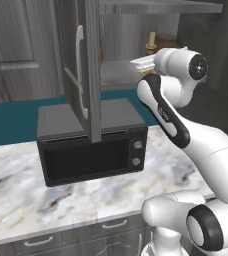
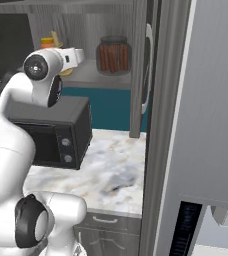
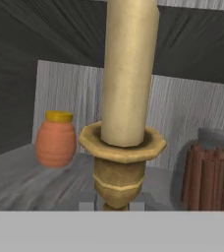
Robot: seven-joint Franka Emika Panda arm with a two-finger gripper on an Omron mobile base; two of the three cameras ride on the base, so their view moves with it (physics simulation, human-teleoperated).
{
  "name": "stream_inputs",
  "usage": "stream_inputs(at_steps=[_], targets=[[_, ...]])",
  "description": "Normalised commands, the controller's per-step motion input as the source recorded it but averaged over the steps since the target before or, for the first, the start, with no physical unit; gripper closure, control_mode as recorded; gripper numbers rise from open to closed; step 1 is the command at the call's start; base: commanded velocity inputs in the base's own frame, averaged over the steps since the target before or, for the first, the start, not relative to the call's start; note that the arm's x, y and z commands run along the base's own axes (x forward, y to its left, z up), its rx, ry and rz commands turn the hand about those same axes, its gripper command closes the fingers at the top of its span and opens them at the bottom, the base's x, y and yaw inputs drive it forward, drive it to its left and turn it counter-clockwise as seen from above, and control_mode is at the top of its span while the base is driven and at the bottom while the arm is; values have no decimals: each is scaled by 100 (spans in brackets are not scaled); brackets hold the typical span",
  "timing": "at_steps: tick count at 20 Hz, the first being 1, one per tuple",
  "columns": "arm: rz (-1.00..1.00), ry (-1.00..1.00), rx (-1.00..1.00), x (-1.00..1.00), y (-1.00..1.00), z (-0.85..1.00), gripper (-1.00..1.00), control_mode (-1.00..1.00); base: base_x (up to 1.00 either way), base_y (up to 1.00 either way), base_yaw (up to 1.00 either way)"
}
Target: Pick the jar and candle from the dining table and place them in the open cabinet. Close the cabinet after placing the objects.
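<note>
The candle (image 3: pixel 127 74), a pale-yellow taper in a brass holder (image 3: pixel 120 170), stands upright right in front of the hand camera. My gripper (image 3: pixel 111 205) is low at the holder's base, one fingertip on each side, open. The hand has reached inside the open cabinet, whose door (image 1: pixel 81 65) with a silver bar handle swings out to the left. The candle's top (image 1: pixel 151 41) shows above the wrist. The jar (image 2: pixel 114 54) of reddish-brown sticks sits on the cabinet's grey shelf (image 2: pixel 88 76), just right of the candle (image 3: pixel 212 172). The dining table is out of view.
A small orange bottle (image 3: pixel 56 139) stands on the shelf left of the candle. Below the cabinet a black microwave (image 1: pixel 93 145) sits on the marble counter (image 1: pixel 26 195). A tall grey panel (image 2: pixel 206 100) rises close on the right.
</note>
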Motion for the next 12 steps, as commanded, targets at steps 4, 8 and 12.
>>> stream_inputs(at_steps=[4,8,12], targets=[[0,0,0,46,7,0,100,-100,0,0,0],[-1,0,0,43,4,0,100,-100,0,0,0],[-1,0,0,39,0,0,100,-100,0,0,0]])
